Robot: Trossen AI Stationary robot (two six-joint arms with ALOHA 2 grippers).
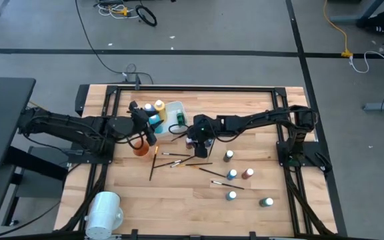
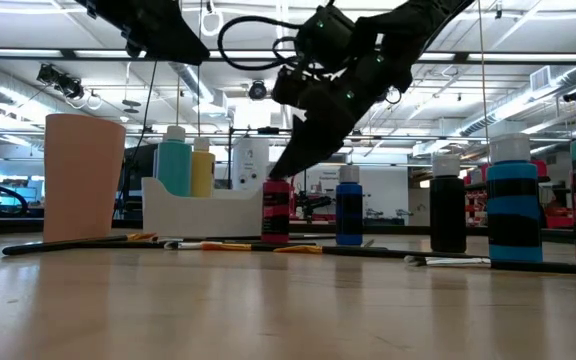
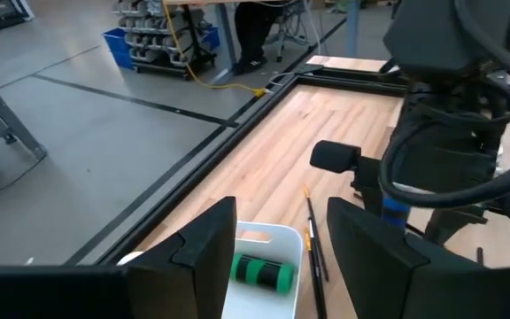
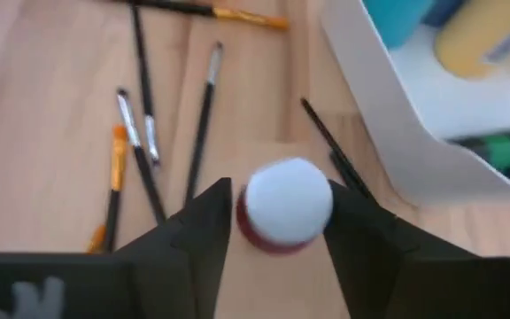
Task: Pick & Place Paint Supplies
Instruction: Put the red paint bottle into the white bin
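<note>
Right gripper [image 4: 277,232] sits straight over the red bottle [image 4: 283,211] just beside the white tub [image 4: 397,115] — fingers apart either side of its cap, bottle upright.

We see a table [image 1: 179,193] of pale, smooth wooden planks, a glossy white plastic tub [image 4: 432,151], and matt dark gripper fingers [image 4: 193,239].

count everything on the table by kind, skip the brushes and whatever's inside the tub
white-capped paint bottles standing on the wood: 7
round orange cup: 1
white rectangular plastic tub: 1
large white cylinder: 1
total: 10
</note>
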